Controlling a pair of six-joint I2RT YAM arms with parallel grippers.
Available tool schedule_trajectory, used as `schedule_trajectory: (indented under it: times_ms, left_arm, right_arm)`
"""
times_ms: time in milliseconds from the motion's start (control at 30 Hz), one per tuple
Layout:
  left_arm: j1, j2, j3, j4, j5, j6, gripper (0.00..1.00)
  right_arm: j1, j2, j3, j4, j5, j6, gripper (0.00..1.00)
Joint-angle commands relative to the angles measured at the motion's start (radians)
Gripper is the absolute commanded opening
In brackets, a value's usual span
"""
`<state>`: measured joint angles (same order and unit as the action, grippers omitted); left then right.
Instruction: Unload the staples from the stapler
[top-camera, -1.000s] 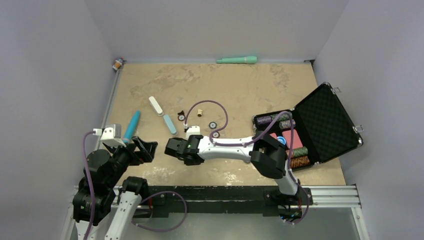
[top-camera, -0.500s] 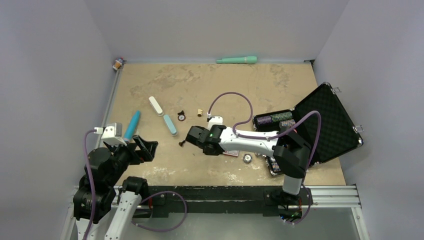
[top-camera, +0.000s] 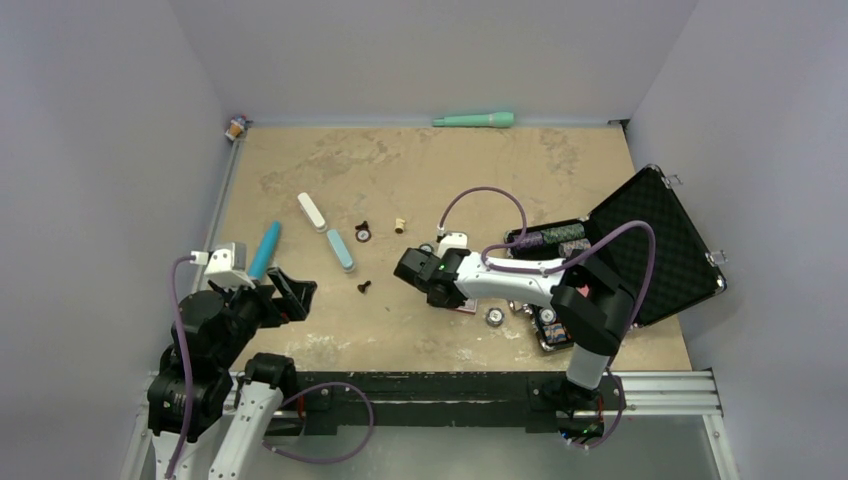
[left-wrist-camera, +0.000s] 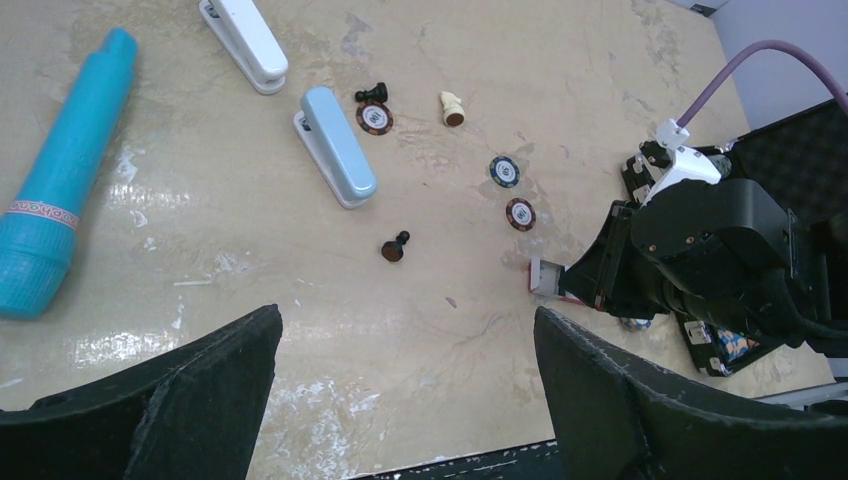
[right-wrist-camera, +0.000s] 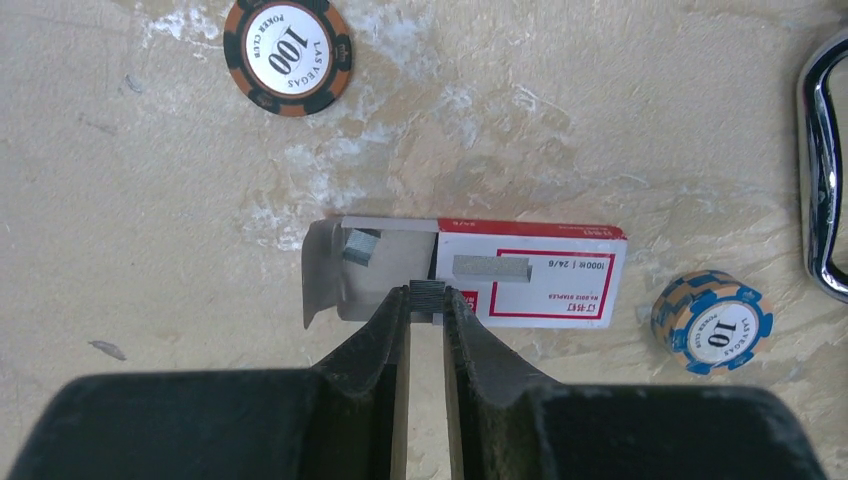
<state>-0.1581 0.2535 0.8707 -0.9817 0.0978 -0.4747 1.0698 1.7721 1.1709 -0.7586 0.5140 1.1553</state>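
The right claw (right-wrist-camera: 428, 303) was clenched on a short grey strip of staples (right-wrist-camera: 428, 291), at the edge of a small open box (right-wrist-camera: 540, 275) with a red-and-white label, near the middle of the counter (top-camera: 480, 170). A loose strip (right-wrist-camera: 490, 265) lay flat on that label. An orange poker chip (right-wrist-camera: 289, 55) sat at eleven o'clock from the box.

Two staplers (top-camera: 340, 249) lay well away, at about ten o'clock from the right claw, one white and one light-blue, end to end on the counter.

The left claw (top-camera: 287, 297) was released, fingers spread wide, at five o'clock from a blue marker (top-camera: 264, 250).
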Motion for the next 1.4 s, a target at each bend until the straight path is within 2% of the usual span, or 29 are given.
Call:
schedule_trajectory:
  times_ms: [0, 1200, 1367]
  left_arm:
    - [0.005, 0.017, -0.002, 0.033, -0.012, 0.013, 0.99]
    - [0.004, 0.026, -0.001, 0.032, -0.012, 0.013, 0.99]
    - [0.005, 0.026, -0.001, 0.031, -0.012, 0.013, 0.99]
  right_arm:
    - [-0.009, -0.053, -0.006, 0.052, 0.045, -0.029, 0.15]
    - [-0.010, 0.019, 0.026, 0.076, 0.054, -0.069, 0.18]
    - [-0.010, 0.025, 0.030, 0.072, 0.056, -0.064, 0.22]
